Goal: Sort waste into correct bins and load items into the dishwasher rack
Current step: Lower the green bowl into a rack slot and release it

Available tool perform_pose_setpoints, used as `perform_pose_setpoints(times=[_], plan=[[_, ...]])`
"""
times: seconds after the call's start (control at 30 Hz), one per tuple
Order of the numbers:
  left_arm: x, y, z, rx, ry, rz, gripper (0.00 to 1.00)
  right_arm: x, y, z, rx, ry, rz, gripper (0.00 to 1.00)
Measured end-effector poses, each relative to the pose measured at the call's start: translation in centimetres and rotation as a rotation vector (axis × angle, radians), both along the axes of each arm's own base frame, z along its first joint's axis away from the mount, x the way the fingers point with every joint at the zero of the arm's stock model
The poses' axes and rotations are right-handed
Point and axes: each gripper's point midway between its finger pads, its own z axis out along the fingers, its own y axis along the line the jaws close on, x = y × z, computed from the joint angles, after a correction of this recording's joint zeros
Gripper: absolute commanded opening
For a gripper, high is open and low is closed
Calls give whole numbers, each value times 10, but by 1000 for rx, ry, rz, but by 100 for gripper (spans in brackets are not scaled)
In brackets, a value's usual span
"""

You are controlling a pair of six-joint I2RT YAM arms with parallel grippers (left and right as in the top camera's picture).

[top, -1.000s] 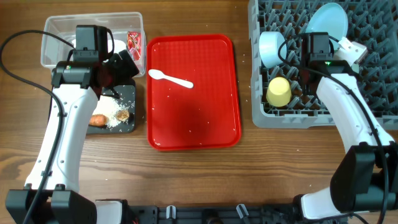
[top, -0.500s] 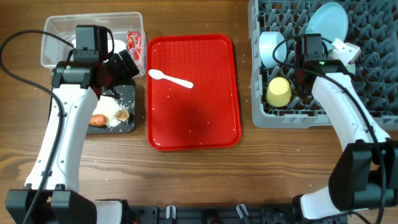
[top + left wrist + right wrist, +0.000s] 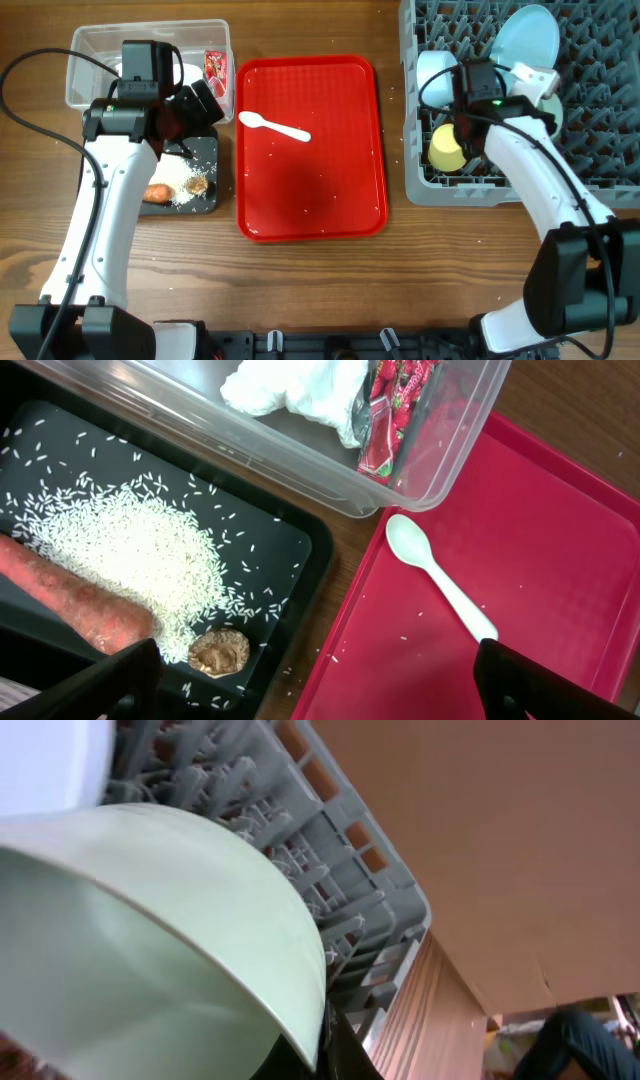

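My left gripper (image 3: 320, 695) is open and empty above the edge between the black tray (image 3: 290, 550) and the red tray. The black tray holds a carrot (image 3: 70, 600), rice (image 3: 140, 550) and a brown lump (image 3: 220, 652). The clear tub (image 3: 200, 430) holds a napkin (image 3: 290, 385) and a red wrapper (image 3: 395, 405). My right gripper (image 3: 335, 1040) is shut on the rim of the mint-green bowl (image 3: 150, 940) over the grey rack (image 3: 600, 150). The rack holds a pale-blue plate (image 3: 528, 35), a pale-blue bowl (image 3: 435, 75) and a yellow cup (image 3: 448, 147).
The red serving tray (image 3: 310, 180) lies between the bins and the rack, with a white plastic spoon (image 3: 275, 126) on its upper left and a few stray rice grains. The rack's upright pegs (image 3: 330, 850) stand close around the mint-green bowl.
My right arm has moved left across the rack with the mint-green bowl, toward the pale-blue bowl and yellow cup. The left arm has not moved.
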Motion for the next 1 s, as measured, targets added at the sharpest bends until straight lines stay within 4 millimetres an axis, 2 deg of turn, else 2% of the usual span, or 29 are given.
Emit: perform_pose_setpoints(times=[0.4, 0.67, 0.8, 0.93, 1.0], plan=[[0, 0, 0, 0, -1, 0, 100, 2, 8, 0, -6, 17, 31, 8], [0, 0, 0, 0, -2, 0, 100, 6, 17, -13, 79, 32, 63, 8], [0, 0, 0, 0, -2, 0, 100, 6, 21, -19, 119, 46, 76, 16], [1, 0, 0, 0, -3, 0, 100, 7, 40, -42, 272, 86, 126, 27], [1, 0, 0, 0, -4, 0, 100, 6, 48, -49, 325, 102, 141, 29]])
